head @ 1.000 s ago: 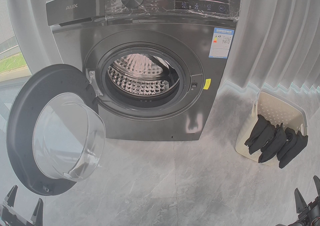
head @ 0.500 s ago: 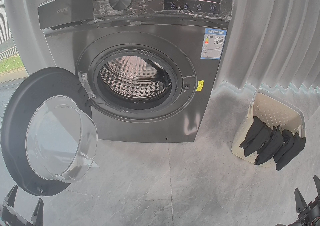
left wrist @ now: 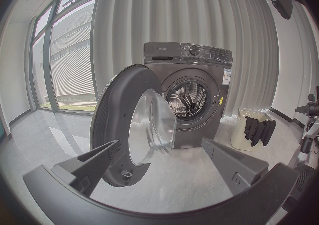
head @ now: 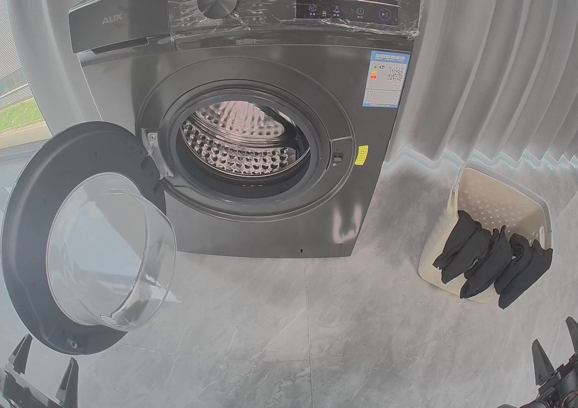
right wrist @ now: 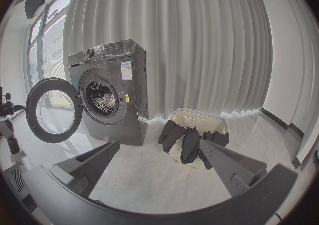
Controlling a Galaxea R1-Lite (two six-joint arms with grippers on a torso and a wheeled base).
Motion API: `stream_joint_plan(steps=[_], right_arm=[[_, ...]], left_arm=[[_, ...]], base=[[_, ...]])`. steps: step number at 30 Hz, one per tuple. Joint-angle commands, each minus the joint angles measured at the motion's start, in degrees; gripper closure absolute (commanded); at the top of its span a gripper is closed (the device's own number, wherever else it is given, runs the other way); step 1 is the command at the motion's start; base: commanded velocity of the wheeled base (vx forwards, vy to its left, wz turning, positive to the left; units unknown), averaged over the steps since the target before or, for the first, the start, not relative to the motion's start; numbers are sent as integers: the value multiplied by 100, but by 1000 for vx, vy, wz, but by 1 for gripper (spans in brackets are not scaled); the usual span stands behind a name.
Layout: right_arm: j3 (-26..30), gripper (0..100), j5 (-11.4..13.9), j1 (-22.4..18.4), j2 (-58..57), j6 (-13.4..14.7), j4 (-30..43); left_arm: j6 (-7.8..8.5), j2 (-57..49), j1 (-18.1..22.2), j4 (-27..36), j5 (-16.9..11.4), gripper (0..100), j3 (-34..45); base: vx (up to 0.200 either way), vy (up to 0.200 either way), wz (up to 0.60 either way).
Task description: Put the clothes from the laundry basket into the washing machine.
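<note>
Tile floor [head: 337, 331] is carrying the washing machine [head: 355, 204] centre-left, door [head: 36, 216] hanging open. Black clothes [head: 490, 258] are draping over the laundry basket [head: 500, 198] at right. Left gripper [head: 50, 349] and right gripper [head: 552, 332] are sitting spread at the bottom corners. Best bet is the right one pinching a draped fold from above.

1. The washing machine [head: 253, 60] stands on the floor [head: 313, 331], in front of the curtain [head: 500, 48].
2. Its door [head: 33, 213] hangs open to the left.
3. The laundry basket [head: 503, 195] sits to the machine's right, with clothes [head: 490, 255] draped over its near rim.
</note>
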Motion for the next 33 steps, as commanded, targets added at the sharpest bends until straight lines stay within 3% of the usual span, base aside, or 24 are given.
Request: stream_joint_plan(steps=[1, 8, 19, 28, 33], right_arm=[[11, 0, 4, 2, 14, -4, 0], [11, 0, 4, 2, 14, -4, 0], [20, 0, 4, 2, 14, -4, 0], [11, 0, 4, 2, 14, -4, 0], [11, 0, 4, 2, 14, -4, 0]], left_arm=[[1, -75, 2, 2, 0, 0, 92], [1, -75, 2, 2, 0, 0, 92], [-7, -75, 2, 2, 0, 0, 92], [-7, -66, -7, 2, 0, 0, 92], [-7, -75, -7, 2, 0, 0, 92]], base=[[0, 0, -600], [0, 0, -600], [0, 0, 0], [200, 0, 0], [0, 0, 0]])
